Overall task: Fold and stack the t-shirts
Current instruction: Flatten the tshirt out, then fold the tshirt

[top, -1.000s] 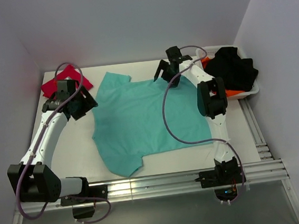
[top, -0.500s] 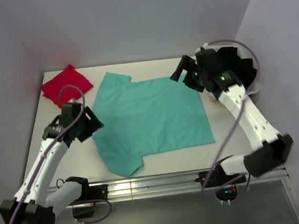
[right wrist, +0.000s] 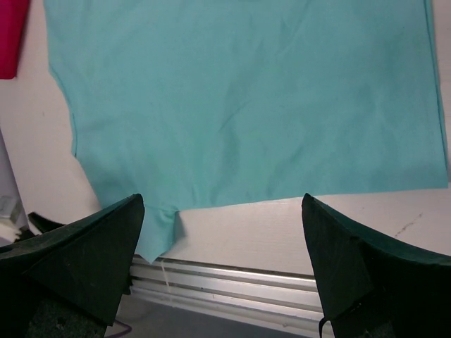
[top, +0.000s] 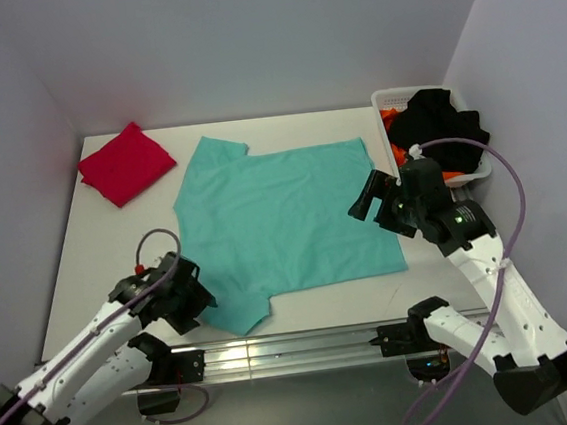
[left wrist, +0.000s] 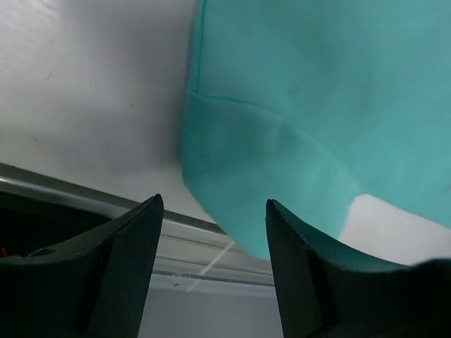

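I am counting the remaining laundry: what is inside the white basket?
A black garment fills the white basket, with orange cloth showing at its edges. Anything deeper is covered.

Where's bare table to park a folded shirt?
Left strip of table, between red shirt and left tool. Narrow band behind teal shirt. Crowded on the right: basket, right tool.

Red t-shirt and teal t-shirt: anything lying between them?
Nothing. The top external view shows only a bare strip of white table between the red t-shirt and the teal t-shirt.
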